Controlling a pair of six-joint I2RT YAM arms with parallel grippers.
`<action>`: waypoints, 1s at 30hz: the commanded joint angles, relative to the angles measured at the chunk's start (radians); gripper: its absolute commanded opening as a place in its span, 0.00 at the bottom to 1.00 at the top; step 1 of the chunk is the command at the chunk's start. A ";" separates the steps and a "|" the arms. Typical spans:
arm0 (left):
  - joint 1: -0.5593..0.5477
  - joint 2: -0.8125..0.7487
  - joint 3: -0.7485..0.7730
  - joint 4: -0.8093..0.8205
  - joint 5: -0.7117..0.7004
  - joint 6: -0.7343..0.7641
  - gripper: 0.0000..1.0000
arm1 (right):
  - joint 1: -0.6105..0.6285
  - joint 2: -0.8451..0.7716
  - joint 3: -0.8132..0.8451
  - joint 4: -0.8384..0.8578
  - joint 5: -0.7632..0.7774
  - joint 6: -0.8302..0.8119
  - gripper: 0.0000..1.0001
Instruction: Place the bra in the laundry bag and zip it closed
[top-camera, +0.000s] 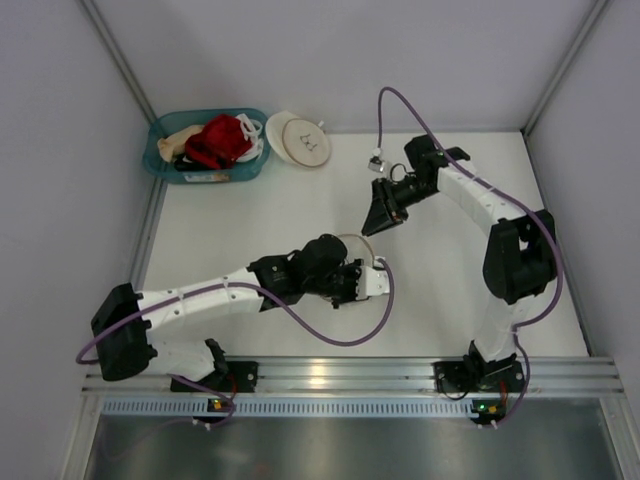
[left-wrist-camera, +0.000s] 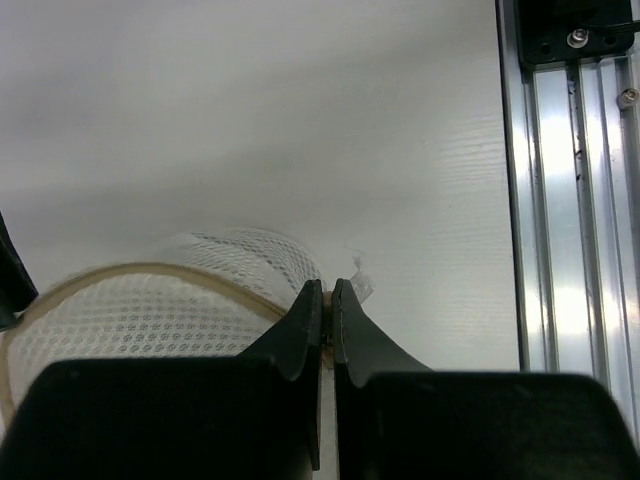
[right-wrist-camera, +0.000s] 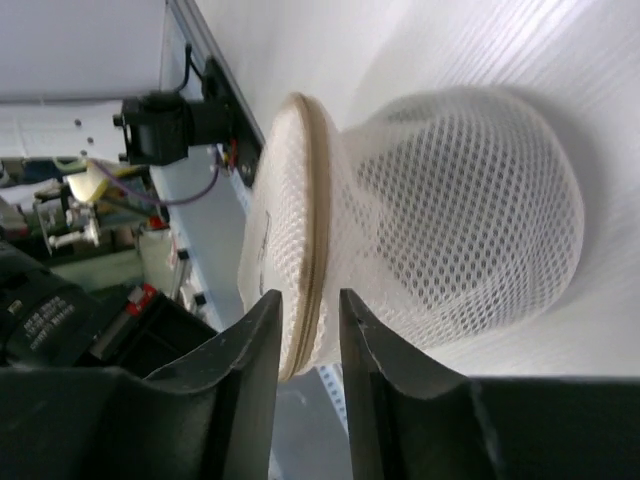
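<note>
Between the claws, the laundry bag (right-wrist-camera: 430, 230), rim zip upright.

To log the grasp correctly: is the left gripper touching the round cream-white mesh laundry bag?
Touching. In the left wrist view the left gripper is shut, pinching the round cream-white mesh laundry bag at its tan rim.

- Two round mesh wash bags: one (top-camera: 300, 140) far, beside the basket; one (top-camera: 352, 250) near, under the left arm;
- one teal basket (top-camera: 160, 160), far left;
- two arms.
</note>
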 joint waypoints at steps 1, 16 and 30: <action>-0.018 -0.018 0.007 -0.019 0.034 -0.054 0.00 | -0.019 -0.007 0.074 0.066 -0.012 -0.011 0.33; -0.012 0.062 0.083 0.059 -0.080 0.038 0.00 | -0.097 -0.192 -0.164 -0.119 -0.004 -0.165 0.56; -0.007 0.100 0.134 0.059 -0.075 0.080 0.00 | 0.059 -0.081 -0.150 -0.152 -0.058 -0.182 0.50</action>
